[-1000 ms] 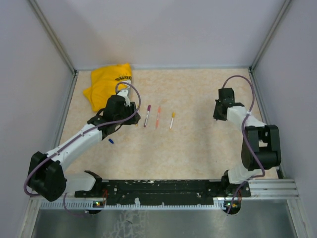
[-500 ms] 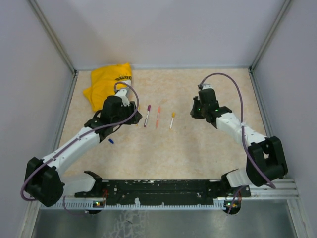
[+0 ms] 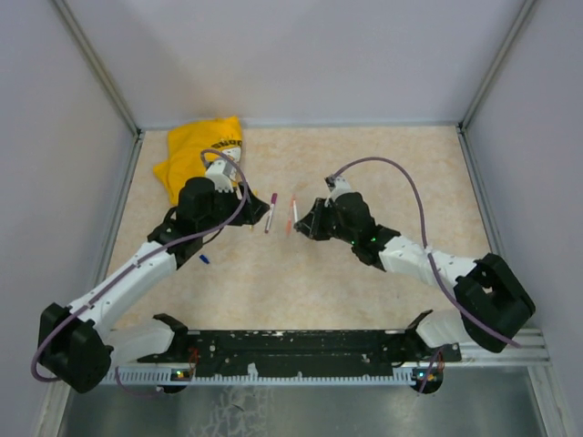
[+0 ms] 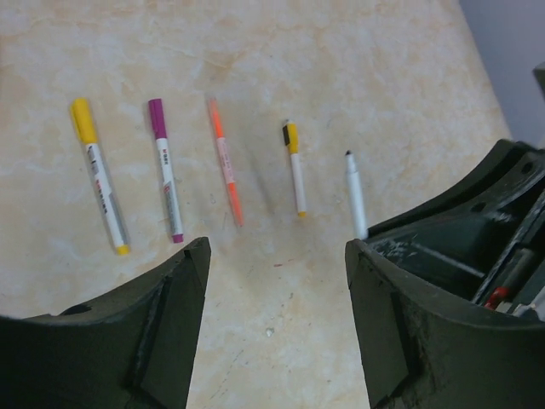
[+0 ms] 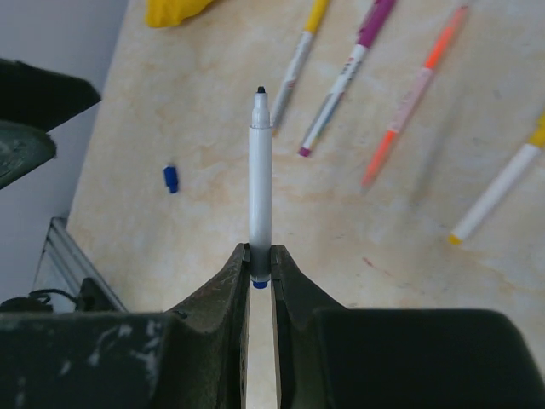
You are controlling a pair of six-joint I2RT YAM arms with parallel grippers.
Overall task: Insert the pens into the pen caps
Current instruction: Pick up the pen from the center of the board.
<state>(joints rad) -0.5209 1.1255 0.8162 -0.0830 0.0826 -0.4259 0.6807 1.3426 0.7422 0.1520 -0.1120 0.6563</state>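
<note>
**Top external view.** The beige speckled table top (image 3: 392, 173) carries a crumpled yellow cloth (image 3: 196, 150) in its far left corner. The left gripper (image 3: 255, 215) sits just right of that cloth, beside a purple-capped white pen (image 3: 271, 211). The right gripper (image 3: 303, 221) extends from the right into the middle of the pen row and covers part of it. The orange-red and white pens there can be told apart at this size. A small blue pen cap (image 3: 204, 259) lies alone near the left forearm, apart from the row.

**Left wrist view.** The left gripper (image 4: 277, 251) is released: its jaws stand wide, with bare table between them. Beyond them, left to right, lie:
- a yellow-capped white pen (image 4: 98, 179)
- the purple-capped white pen (image 4: 165, 175)
- an orange-red pen (image 4: 226, 166)
- a thinner white pen with a yellow cap (image 4: 295, 170)

Further right is an uncapped white pen (image 4: 354, 192). Its near end is hidden behind dark housing.

**Right wrist view.** The right gripper (image 5: 258, 260) is clenched on the uncapped white pen (image 5: 261, 183). It grips the pen at its blue rear end, and the dark tip points away. The small blue pen cap (image 5: 171, 178) lies on the table to the pen's left, not touching it. The four capped pens lie to the upper right. A corner of the crumpled yellow cloth (image 5: 174, 10) shows at the top edge.
</note>
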